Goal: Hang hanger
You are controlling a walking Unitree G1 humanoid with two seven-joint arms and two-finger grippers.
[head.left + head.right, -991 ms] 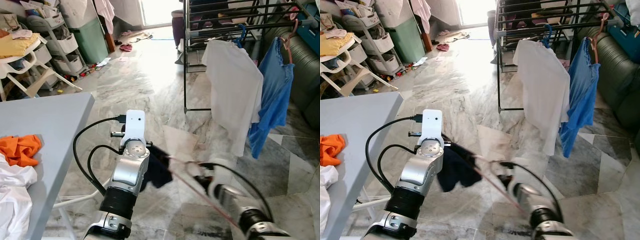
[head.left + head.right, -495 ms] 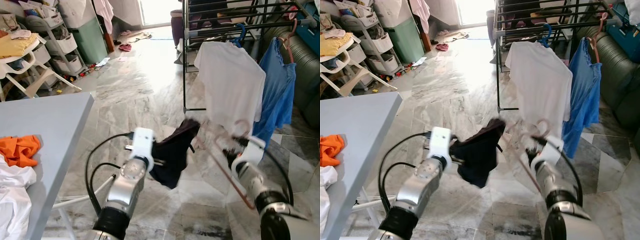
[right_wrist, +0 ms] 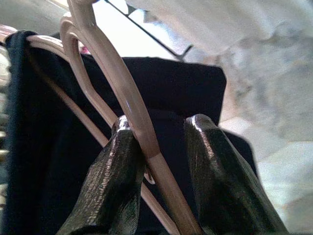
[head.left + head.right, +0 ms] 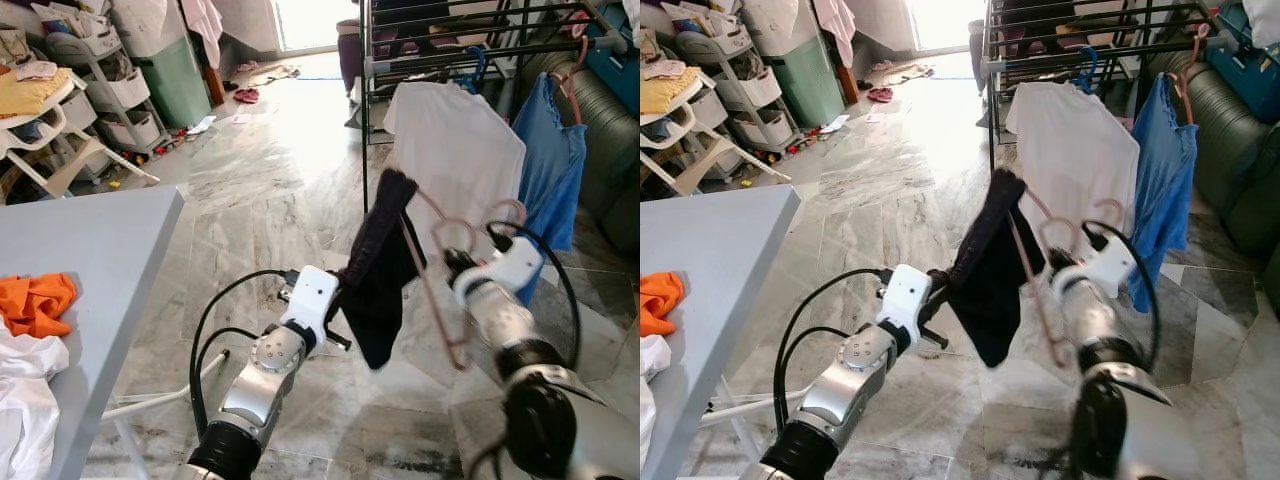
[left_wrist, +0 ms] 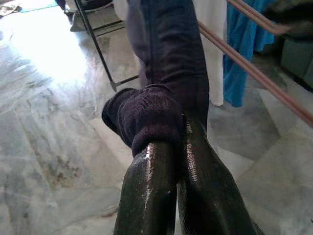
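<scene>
Two tools are raised before the rack (image 4: 450, 40): left tool (image 5: 178, 142) is clamped on dark cloth (image 4: 380, 270); right tool (image 3: 156, 132) is closed around the pink hanger (image 4: 440, 280), mid-air.

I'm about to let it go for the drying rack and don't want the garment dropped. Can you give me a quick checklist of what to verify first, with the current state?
1. Left claw pinching the dark garment: ok, the cloth is bunched between its shut fingers.
2. Right claw on the pink hanger: cannot tell; the hanger's bar runs between the fingers, but they look parted.
3. Garment seated on the hanger: not ok, it drapes over only one shoulder of the hanger.
4. Hanger hook free: ok, nothing is caught on it.
5. Drying rack within range: not ok, it stands beyond the white shirt and the blue shirt, past the raised hanger.
</scene>
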